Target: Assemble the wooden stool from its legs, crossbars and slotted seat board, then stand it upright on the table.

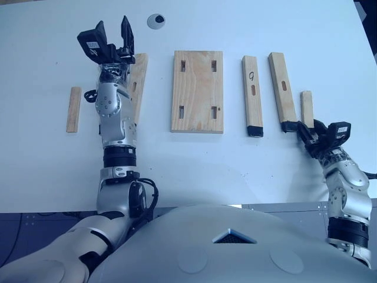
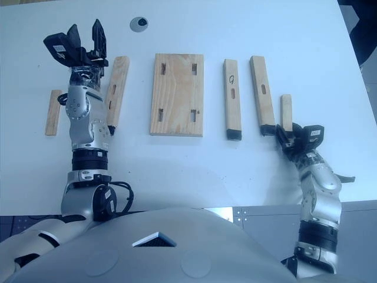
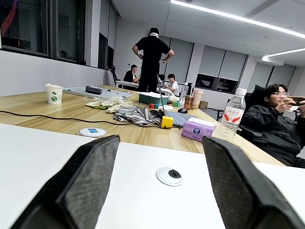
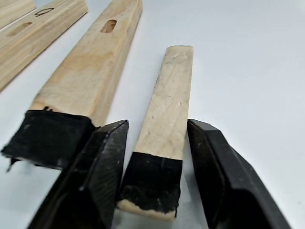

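Left to right on the white table (image 1: 235, 165): a first crossbar (image 1: 73, 109), my left gripper (image 1: 113, 32) raised with fingers spread and empty, a first leg (image 1: 142, 73) partly under that arm, the slotted seat board (image 1: 197, 91), a second leg (image 1: 252, 94), a third leg (image 1: 281, 91) and a second crossbar (image 1: 307, 106). That makes three legs, two crossbars and one board. My right gripper (image 4: 157, 125) straddles the second crossbar's black-taped near end, fingers apart, so I should centre it and close squarely, clear of the third leg just beside it.

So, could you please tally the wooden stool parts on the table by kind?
Legs: 3
Crossbars: 2
Slotted seat board: 1
Total: 6
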Action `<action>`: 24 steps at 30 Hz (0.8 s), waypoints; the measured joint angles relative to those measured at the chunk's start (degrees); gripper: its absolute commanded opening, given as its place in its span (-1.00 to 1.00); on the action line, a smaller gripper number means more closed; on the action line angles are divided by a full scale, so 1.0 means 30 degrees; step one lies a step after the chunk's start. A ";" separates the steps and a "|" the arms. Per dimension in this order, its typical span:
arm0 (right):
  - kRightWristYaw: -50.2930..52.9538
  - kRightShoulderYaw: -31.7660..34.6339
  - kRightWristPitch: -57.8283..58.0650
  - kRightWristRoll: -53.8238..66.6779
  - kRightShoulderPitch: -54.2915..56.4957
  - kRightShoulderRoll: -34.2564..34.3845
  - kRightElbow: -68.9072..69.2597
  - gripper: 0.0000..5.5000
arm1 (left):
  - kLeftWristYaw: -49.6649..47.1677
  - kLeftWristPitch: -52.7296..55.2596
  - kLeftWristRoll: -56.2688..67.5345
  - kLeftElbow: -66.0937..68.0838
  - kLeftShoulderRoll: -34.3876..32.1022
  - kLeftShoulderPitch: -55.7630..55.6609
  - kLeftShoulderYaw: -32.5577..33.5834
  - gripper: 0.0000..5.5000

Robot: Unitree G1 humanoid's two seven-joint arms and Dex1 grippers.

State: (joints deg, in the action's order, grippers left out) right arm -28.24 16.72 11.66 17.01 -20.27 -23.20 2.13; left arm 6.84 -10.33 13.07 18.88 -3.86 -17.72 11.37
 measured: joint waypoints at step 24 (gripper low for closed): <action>-0.1786 -0.8333 -0.3959 0.0322 0.9364 0.3819 0.2735 -0.52 | 0.4857 1.7764 1.6654 -0.9550 -0.0180 -0.1226 -0.0504 0.14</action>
State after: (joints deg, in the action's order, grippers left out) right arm -33.60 -8.28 -0.22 17.98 7.82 -11.74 10.33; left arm 21.41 42.97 63.04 -9.77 -4.40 -21.40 9.86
